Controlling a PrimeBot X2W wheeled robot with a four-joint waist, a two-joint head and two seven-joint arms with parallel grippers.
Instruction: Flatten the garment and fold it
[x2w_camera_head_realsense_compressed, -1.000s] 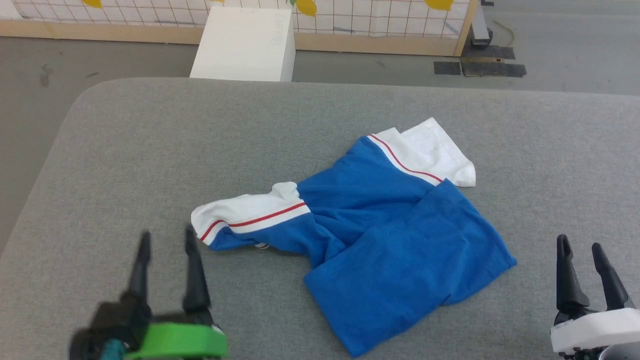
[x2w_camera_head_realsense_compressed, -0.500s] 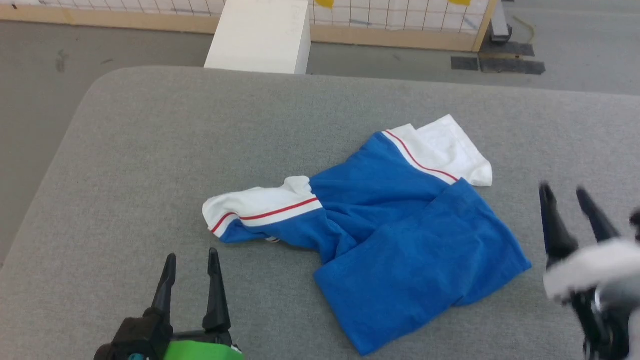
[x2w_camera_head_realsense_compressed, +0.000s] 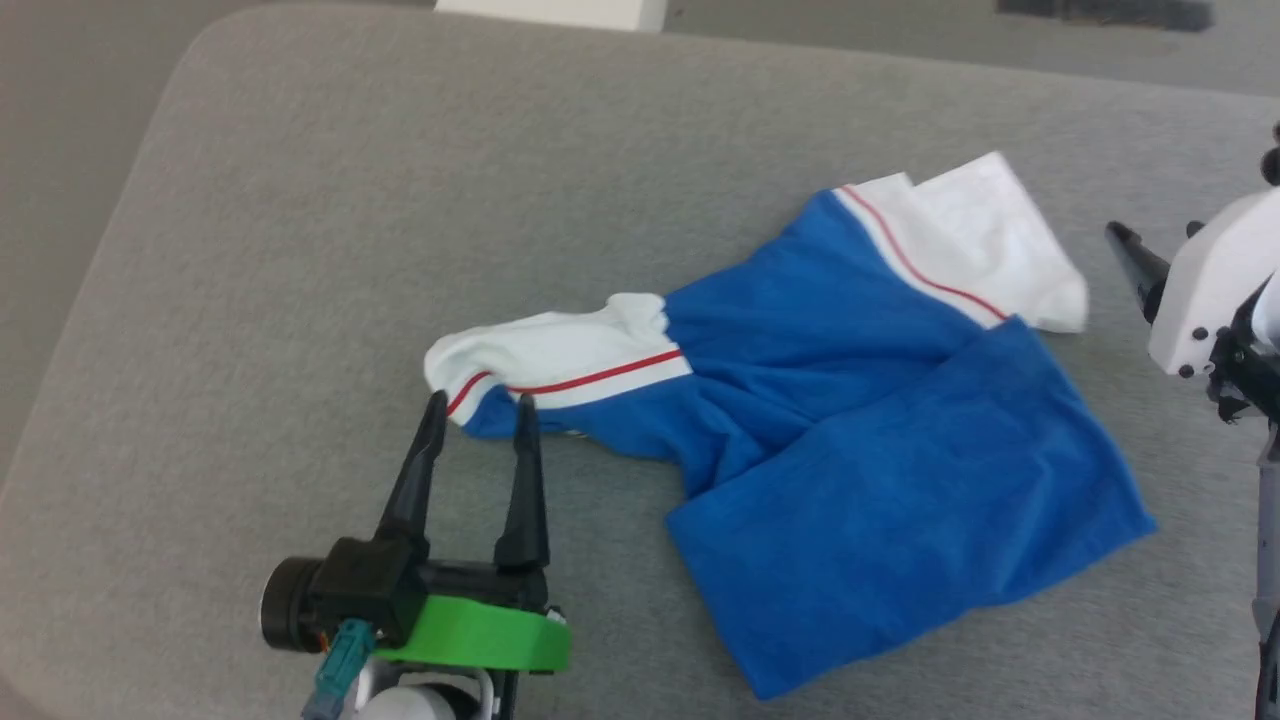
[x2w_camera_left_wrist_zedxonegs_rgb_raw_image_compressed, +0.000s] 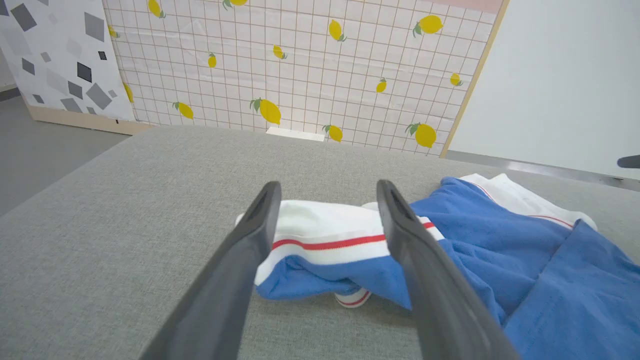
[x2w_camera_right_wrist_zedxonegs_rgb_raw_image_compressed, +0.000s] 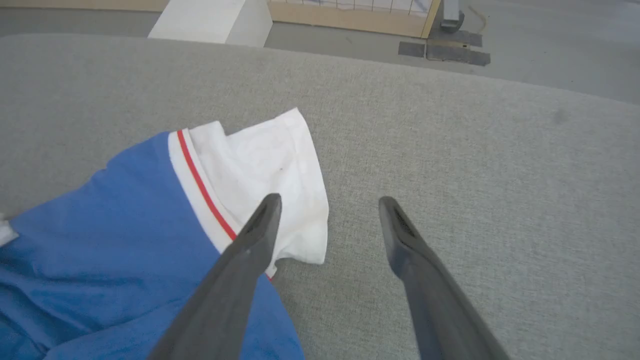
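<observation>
Grey padded table (x2w_camera_head_realsense_compressed: 300, 200) carries the crumpled garment (x2w_camera_head_realsense_compressed: 850, 400) near its middle; left gripper (x2w_camera_head_realsense_compressed: 480, 400), jaws spread, hovers at the near white sleeve (x2w_camera_head_realsense_compressed: 540, 355); right gripper (x2w_camera_right_wrist_zedxonegs_rgb_raw_image_compressed: 330, 199), jaws spread, hangs beside the far white sleeve (x2w_camera_head_realsense_compressed: 990, 240).

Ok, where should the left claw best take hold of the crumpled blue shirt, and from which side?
Grip the white sleeve with the red stripe, at its free outer end. It lies bunched at the edge of the garment nearest the left claw, whose open fingers frame it, so come from the near side, low over the table.
</observation>
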